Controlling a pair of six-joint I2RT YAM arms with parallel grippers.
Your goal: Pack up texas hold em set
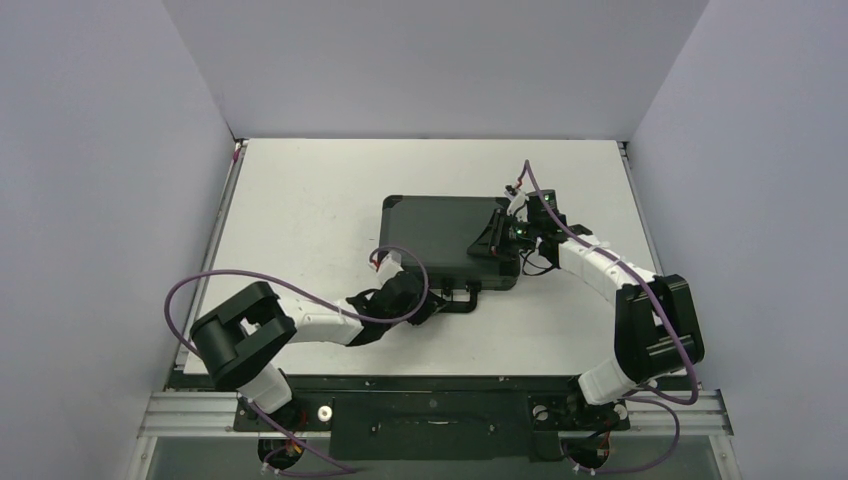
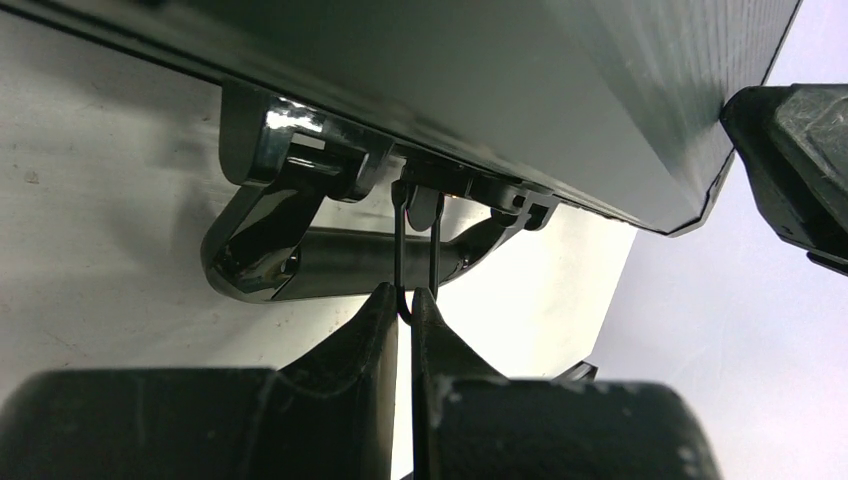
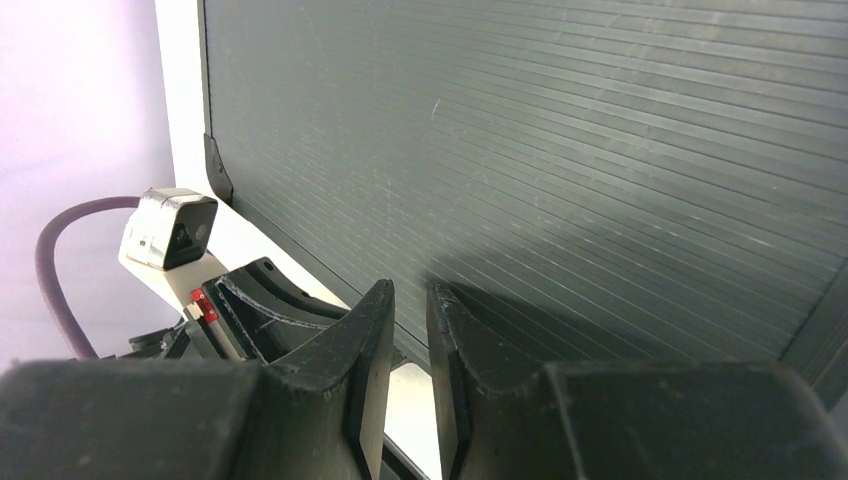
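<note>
Down at the near edge of the case, the left gripper (image 2: pixel 404 293) is squeezed almost completely together, and its tips are pinching the bottom of a thin wire loop (image 2: pixel 435 250) that hangs from the latch area in the centre of the left wrist view. Just behind the loop is the glossy black handle (image 2: pixel 330 262), sticking out from the case's front edge over the white table (image 1: pixel 300 190). The case (image 1: pixel 440 232) itself is closed and lying flat around the middle of the table, so none of the contents are visible. Further back, at the right end of the ribbed lid (image 3: pixel 600 150), the right gripper (image 3: pixel 410 300) sits with just a narrow slit between its fingers and nothing in them.
</note>
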